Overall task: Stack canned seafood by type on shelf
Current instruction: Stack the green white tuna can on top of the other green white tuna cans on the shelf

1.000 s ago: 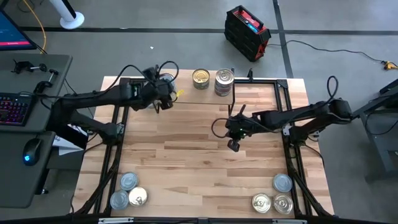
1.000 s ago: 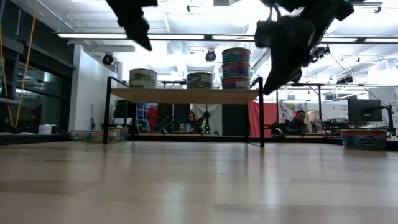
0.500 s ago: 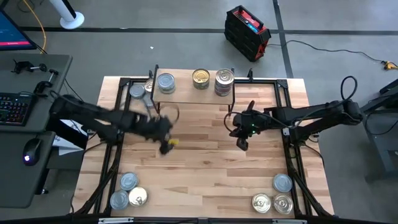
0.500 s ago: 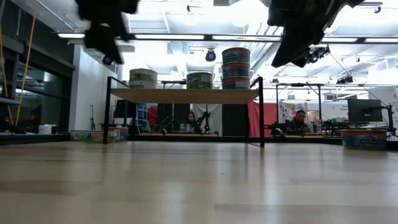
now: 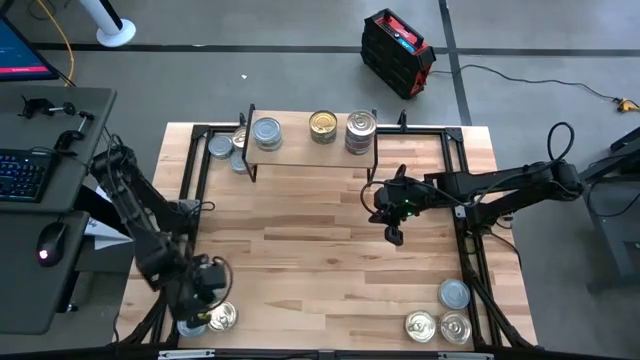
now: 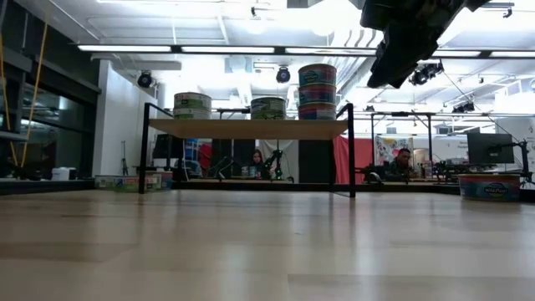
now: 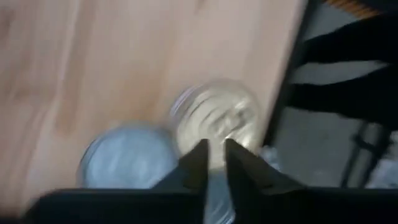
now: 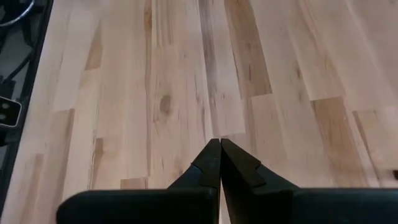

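While the left arm's fingers (image 7: 211, 163) hovered nearly closed over tins (image 5: 222, 316) far from the shelf (image 5: 300, 150), the right fingers (image 5: 395, 238) hung shut nearby; rigid, slick cans likely want gripping across their sides.

The left arm folds back toward the lower left of the high view, its left gripper (image 5: 203, 296) pointing down with fingers (image 7: 198, 163) nearly together, a thin gap between them. The right arm reaches in from the right edge, its right gripper (image 5: 394, 236) right of centre, fingers (image 8: 214, 163) pressed together.
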`<state>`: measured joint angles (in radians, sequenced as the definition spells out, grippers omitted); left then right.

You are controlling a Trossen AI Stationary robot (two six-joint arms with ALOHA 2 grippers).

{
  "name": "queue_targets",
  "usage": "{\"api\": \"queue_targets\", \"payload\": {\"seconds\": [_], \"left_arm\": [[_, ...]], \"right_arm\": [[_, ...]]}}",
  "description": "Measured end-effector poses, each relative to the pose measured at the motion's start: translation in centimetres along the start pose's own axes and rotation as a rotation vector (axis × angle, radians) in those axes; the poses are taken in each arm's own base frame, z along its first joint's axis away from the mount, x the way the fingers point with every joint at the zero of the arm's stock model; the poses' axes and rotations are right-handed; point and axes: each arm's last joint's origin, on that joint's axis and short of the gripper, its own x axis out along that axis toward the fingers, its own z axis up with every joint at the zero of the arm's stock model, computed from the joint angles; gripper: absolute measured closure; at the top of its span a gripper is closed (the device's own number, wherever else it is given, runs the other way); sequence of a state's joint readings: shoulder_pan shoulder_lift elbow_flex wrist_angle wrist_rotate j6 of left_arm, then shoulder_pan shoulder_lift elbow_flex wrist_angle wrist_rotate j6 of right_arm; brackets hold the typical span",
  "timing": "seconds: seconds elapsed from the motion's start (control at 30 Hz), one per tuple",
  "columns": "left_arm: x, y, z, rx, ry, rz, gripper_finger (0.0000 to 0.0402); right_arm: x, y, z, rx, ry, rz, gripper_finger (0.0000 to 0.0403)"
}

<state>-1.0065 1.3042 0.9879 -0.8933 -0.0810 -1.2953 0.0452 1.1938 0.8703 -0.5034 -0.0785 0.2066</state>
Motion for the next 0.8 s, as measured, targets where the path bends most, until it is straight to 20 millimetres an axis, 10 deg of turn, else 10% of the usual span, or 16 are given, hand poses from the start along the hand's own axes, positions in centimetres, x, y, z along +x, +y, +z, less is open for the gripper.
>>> {"api": "queue_targets", "payload": {"seconds": [0.5, 0.8], "left_arm": [[5.3, 3.9, -2.6, -0.269, 0.126, 0.205, 0.0401], [7.3, 5.6, -0.4, -0.302, 0.052, 0.135, 0.0401]], "right_arm": [[0.0, -0.1, 0.0, -0.006, -0.007, -0.044, 0.0403], [0.0, -0.2, -0.3, -0.004, 0.026, -0.051, 0.0403]]}}
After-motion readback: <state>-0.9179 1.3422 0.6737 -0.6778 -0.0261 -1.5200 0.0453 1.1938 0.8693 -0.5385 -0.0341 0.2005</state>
